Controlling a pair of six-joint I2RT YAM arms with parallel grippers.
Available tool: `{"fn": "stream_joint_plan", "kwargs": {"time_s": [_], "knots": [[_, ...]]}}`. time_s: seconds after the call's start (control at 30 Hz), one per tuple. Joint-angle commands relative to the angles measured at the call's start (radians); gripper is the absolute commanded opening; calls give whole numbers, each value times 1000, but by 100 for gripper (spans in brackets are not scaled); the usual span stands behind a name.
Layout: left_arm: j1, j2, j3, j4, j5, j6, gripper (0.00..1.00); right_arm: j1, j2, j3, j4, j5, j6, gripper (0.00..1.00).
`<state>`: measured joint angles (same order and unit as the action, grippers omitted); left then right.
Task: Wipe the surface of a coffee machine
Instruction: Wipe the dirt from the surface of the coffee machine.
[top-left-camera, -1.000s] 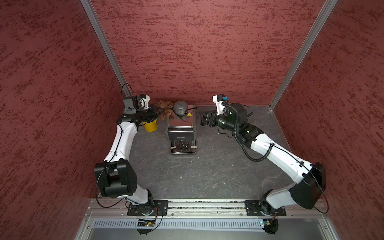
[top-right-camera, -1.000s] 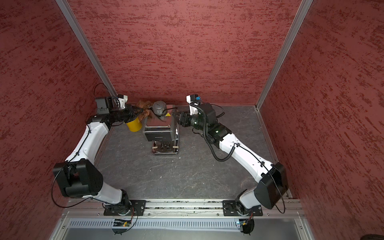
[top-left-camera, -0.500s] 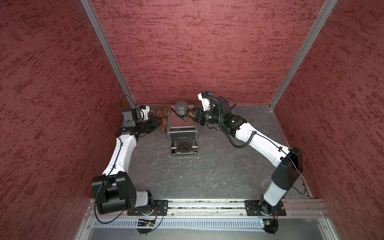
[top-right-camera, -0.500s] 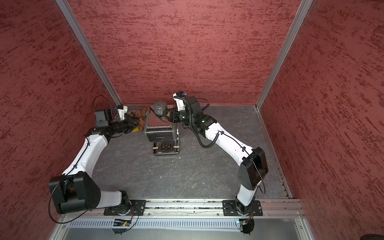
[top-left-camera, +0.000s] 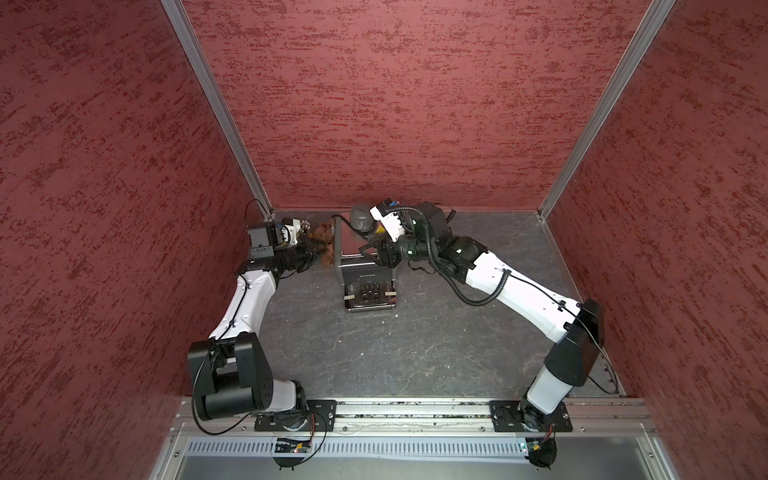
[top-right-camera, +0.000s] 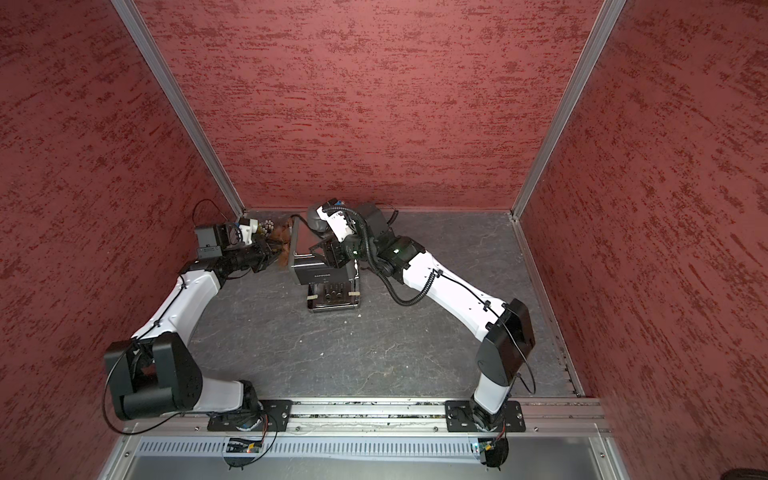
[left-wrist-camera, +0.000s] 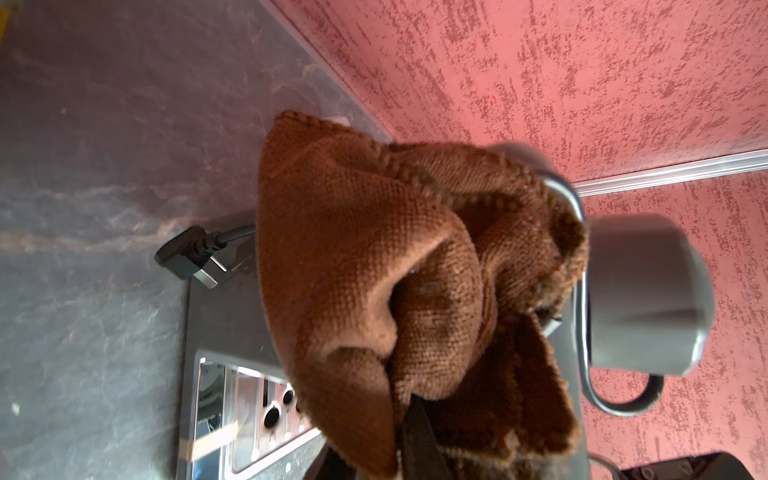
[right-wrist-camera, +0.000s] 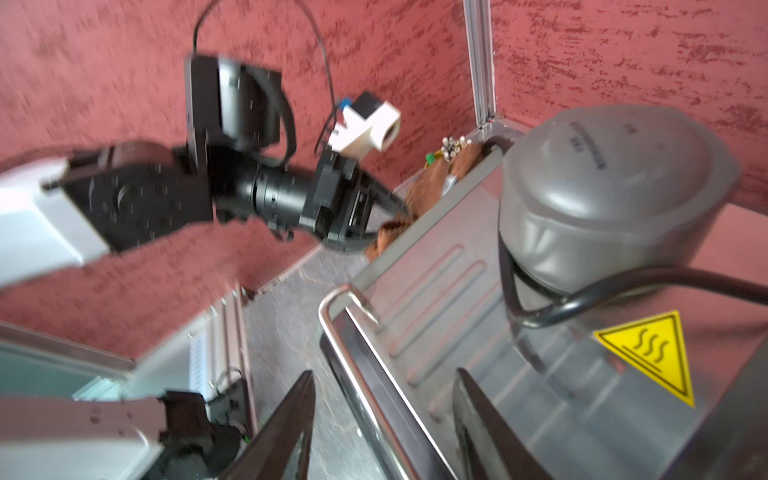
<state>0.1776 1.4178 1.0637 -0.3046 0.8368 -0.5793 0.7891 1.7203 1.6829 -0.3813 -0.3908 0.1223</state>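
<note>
1. Brown knitted cloth (left-wrist-camera: 374, 270) is pinched between the pressed-together jaws of the left gripper (top-left-camera: 315, 254) and bunched against the 9 o'clock side of the boxy grey-and-black coffee machine (top-left-camera: 368, 275). The machine stands at 12 o'clock on the dark stone-look tabletop (top-left-camera: 415, 353), close to the back wall.
2. The jaws of the right gripper (right-wrist-camera: 384, 374) are spread astride the steel rail (right-wrist-camera: 332, 307) at the machine's top front edge. Contact cannot be told.
3. If the cloth is pressed harder than the machine is braced, the machine could be pushed toward 3 o'clock or twisted.
4. The black cord (right-wrist-camera: 623, 286) is looped round the grey domed cap (right-wrist-camera: 602, 195). It could be snagged by a finger or a fold, and the cap dragged off.
5. Loose folds could be caught on the rail's corner, or the cloth pulled out of the pinch, so that bare fingers scrape the steel.
6. The cluster of pens (top-left-camera: 304, 224) at the machine's 10 o'clock could be knocked by the left wrist.
</note>
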Motion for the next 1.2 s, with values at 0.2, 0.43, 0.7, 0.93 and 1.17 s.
{"fn": "stream_joint_plan", "kwargs": {"time_s": [0.2, 0.43, 0.7, 0.93, 1.17], "knots": [[-44, 43, -125, 134, -23, 1, 0, 20, 42, 88, -242, 26, -253, 53], [-78, 54, -301, 199, -104, -7, 0, 31, 64, 94, -244, 5, -251, 51], [-74, 28, -213, 171, -111, 0, 0, 33, 57, 89, -236, 11, -249, 50], [-48, 20, -52, 89, -145, 43, 0, 35, 52, 67, -217, -12, -224, 49], [-64, 125, -115, 233, -123, 19, 0, 36, 56, 56, -223, -19, -205, 48]]}}
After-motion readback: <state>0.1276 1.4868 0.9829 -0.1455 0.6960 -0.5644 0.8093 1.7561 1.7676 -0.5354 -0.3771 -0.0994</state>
